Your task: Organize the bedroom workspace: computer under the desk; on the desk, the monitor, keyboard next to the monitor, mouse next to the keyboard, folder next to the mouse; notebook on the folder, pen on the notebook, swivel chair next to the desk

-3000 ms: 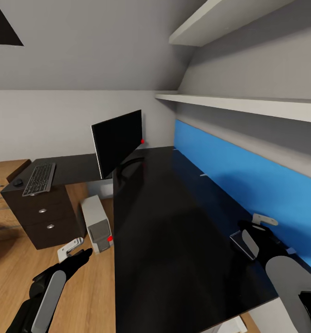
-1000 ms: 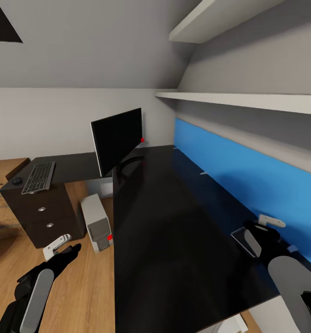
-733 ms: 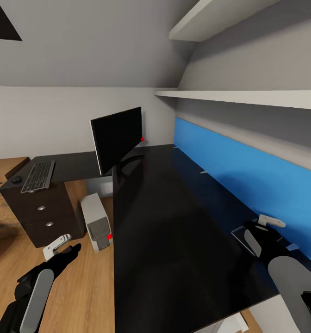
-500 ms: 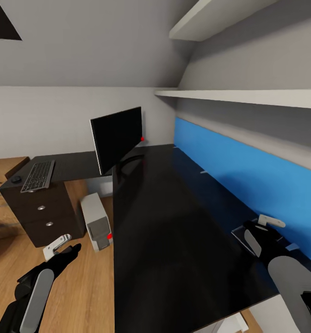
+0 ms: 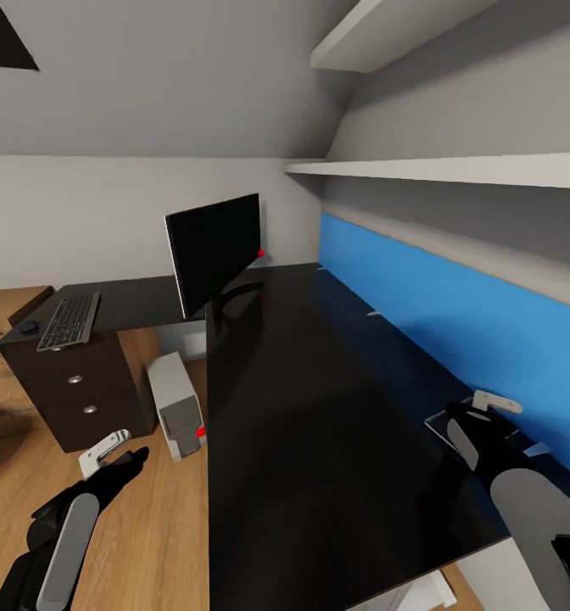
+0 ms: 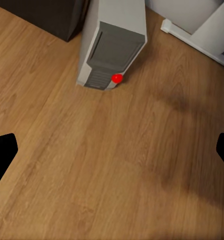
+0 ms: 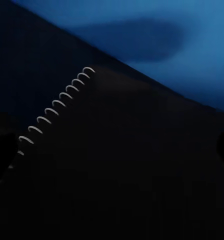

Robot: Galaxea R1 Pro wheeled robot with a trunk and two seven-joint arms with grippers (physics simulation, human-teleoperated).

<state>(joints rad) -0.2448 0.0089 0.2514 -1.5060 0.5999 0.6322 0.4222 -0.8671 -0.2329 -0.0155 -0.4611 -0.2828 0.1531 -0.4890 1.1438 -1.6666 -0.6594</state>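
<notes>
The mouse and keyboard lie on the desk, left of the monitor, and the computer stands on the floor under the desk's edge. Left of the desk, the left gripper hangs wide open over the floor – it holds nothing. Above the desk's right end sits the right gripper, with the notebook right under it – I cannot tell if it grips it.

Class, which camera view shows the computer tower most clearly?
The left wrist view: the computer appears large, front panel and red light plain. The head view shows it smaller, partly tucked beside the desk.
</notes>
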